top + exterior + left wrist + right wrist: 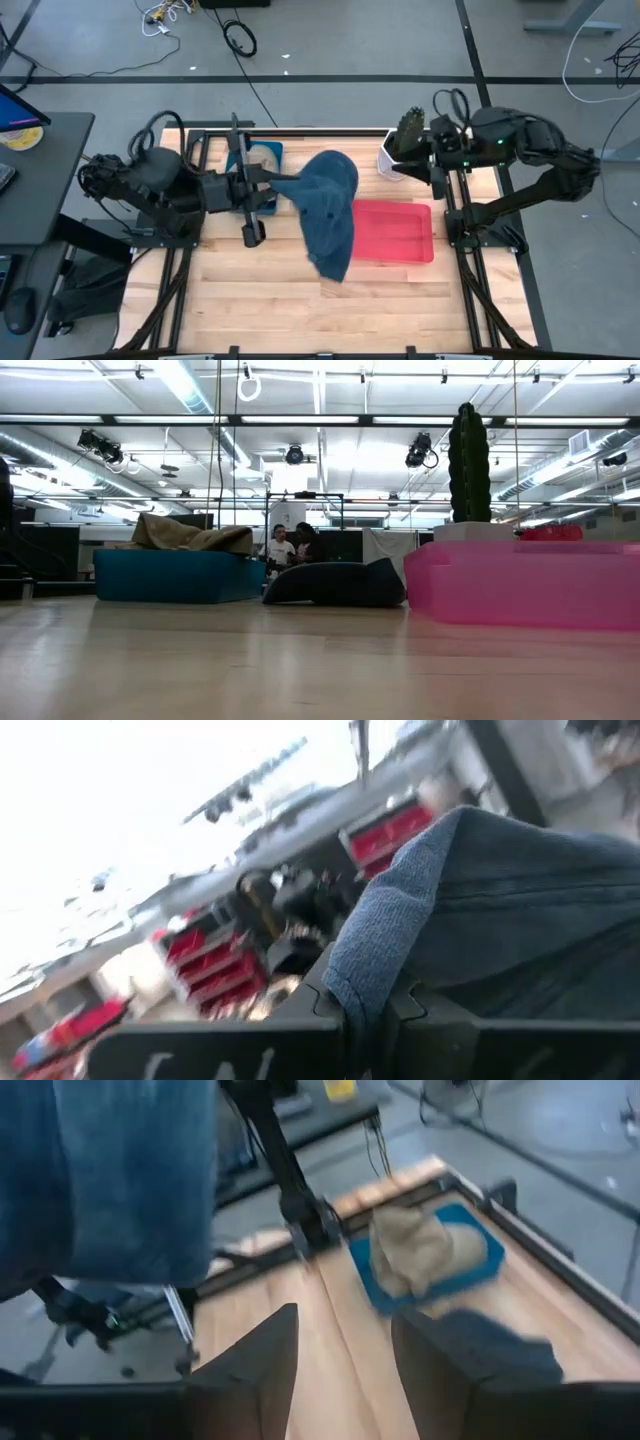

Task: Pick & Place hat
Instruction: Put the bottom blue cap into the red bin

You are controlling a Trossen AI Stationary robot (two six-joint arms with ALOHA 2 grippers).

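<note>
The blue denim hat (330, 210) hangs in the air over the middle of the table, between the blue tray (262, 156) and the red tray (392, 232). My left gripper (283, 185) reaches in from the table's left and is shut on it. In the right wrist view the hat (110, 1180) fills the upper corner. My right gripper (345, 1370) is drawn back at the table's right side, beside the cactus (408, 130). It is open, with nothing between its fingers. My left gripper pinches an edge of the hat's cloth (372, 982) between its two fingers; how many layers, I cannot tell. The fingers come roughly level from the table's left. The hat droops from the fingers toward the table's right and near side.
A tan hat (415, 1245) lies in the blue tray (180, 575). A dark blue heap of cloth (335, 582) lies on the table between that tray and the red tray (530, 580). The cactus in its white pot (470, 460) stands at the back right. The near half of the table is bare wood.
</note>
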